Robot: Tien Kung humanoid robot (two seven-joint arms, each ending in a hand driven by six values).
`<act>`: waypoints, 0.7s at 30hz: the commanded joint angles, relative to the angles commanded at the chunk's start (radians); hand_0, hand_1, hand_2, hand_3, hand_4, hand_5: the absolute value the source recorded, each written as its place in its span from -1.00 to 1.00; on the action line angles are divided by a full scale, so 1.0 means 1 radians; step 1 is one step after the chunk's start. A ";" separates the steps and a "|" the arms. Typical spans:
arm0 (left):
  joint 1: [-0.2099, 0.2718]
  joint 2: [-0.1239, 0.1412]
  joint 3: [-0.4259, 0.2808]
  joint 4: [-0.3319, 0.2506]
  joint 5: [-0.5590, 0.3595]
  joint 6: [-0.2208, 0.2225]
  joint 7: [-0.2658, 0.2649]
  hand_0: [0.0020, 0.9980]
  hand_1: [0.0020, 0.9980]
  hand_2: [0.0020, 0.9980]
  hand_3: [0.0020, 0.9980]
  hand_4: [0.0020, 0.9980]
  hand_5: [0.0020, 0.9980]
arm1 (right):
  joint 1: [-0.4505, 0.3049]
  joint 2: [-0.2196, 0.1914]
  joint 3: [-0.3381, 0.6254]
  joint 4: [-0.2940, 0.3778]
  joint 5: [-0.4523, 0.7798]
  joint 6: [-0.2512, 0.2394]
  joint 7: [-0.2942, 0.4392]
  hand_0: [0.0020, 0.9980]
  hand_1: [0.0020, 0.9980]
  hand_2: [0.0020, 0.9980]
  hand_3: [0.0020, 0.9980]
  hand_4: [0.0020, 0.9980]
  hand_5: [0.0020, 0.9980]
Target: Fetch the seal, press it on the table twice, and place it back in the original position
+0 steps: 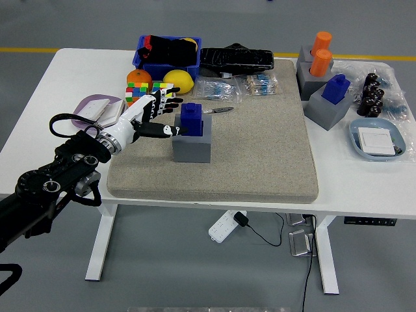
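Note:
The blue seal (pixel 192 119) stands upright in a grey block holder (pixel 192 147) on the beige mat (pixel 260 149). My left hand (pixel 166 117) comes in from the lower left, its white-and-black fingers (pixel 168 104) spread open just left of the seal. The thumb tip reaches the seal's left side at the holder's top edge; the other fingers point past it behind. Nothing is grasped. My right arm does not show.
A Rubik's cube (pixel 138 95), an orange (pixel 138 78), a lemon (pixel 178 80) and a blue bin (pixel 168 54) sit behind the hand. A small knife (pixel 218 110) lies right of the seal. Second blue seal (pixel 336 88) and orange seals (pixel 320 54) stand in grey holders at right.

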 joint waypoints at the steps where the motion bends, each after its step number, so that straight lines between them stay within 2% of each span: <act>1: -0.001 -0.001 0.002 0.001 -0.002 0.000 0.001 0.69 0.64 0.56 0.81 0.91 -1.00 | 0.000 0.000 -0.001 0.000 0.000 0.000 0.000 0.55 0.41 0.43 0.39 0.71 0.22; 11: -0.009 -0.029 0.011 0.007 -0.002 0.014 -0.002 0.67 0.57 0.50 0.80 0.88 -1.00 | -0.002 0.000 -0.012 0.000 0.002 0.000 0.000 0.55 0.41 0.43 0.40 0.72 0.22; 12: -0.010 -0.032 0.013 0.008 -0.002 0.015 -0.002 0.66 0.53 0.43 0.79 0.83 -1.00 | -0.002 0.001 -0.012 0.000 0.002 0.000 0.000 0.55 0.41 0.43 0.40 0.73 0.22; 17: -0.014 -0.045 0.016 0.023 -0.004 0.021 -0.003 0.66 0.53 0.43 0.79 0.83 -1.00 | -0.002 0.002 -0.013 0.000 0.002 0.001 0.000 0.55 0.41 0.43 0.40 0.73 0.22; 18: -0.015 -0.047 0.016 0.026 -0.005 0.022 -0.003 0.66 0.50 0.40 0.79 0.75 -1.00 | -0.002 0.002 -0.013 0.000 0.002 0.001 0.000 0.55 0.41 0.43 0.40 0.74 0.23; 21: -0.018 -0.052 0.015 0.032 -0.005 0.027 -0.005 0.66 0.50 0.40 0.79 0.75 -1.00 | -0.002 0.002 -0.014 0.000 0.001 0.000 0.000 0.55 0.41 0.43 0.40 0.74 0.23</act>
